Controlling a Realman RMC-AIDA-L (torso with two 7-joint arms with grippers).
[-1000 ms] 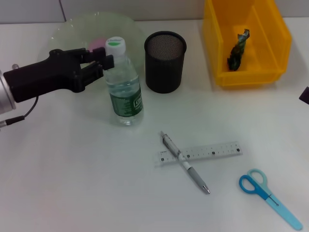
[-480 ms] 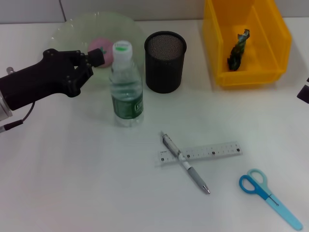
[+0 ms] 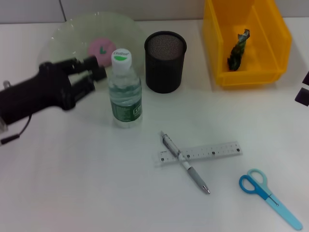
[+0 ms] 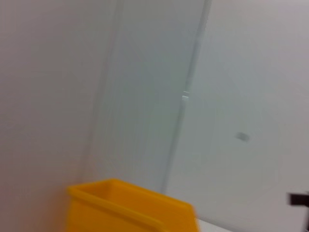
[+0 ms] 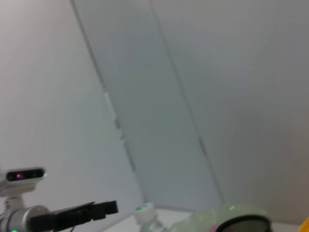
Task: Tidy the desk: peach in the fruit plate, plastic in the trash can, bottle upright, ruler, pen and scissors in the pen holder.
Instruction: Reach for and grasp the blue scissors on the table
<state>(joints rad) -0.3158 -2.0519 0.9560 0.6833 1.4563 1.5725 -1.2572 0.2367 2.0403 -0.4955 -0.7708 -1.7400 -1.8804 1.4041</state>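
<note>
Bottle (image 3: 125,89) upright — left gripper (image 3: 96,70) beside.

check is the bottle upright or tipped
Upright: the bottle stands on its base, cap on top, with the left hand apart beside it.

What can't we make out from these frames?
- Right claw: head view, cut off by the right edge, only dark bits show; its state is unreadable.
- Yellow bin: left wrist view, blurred and cut by the bottom edge, contents hidden.
- Bottle: right wrist view, only the cap and neck show above the bottom edge.
- Ruler markings: head view, too small to read.
- Left claw: head view, barely open beside the bottle.
</note>
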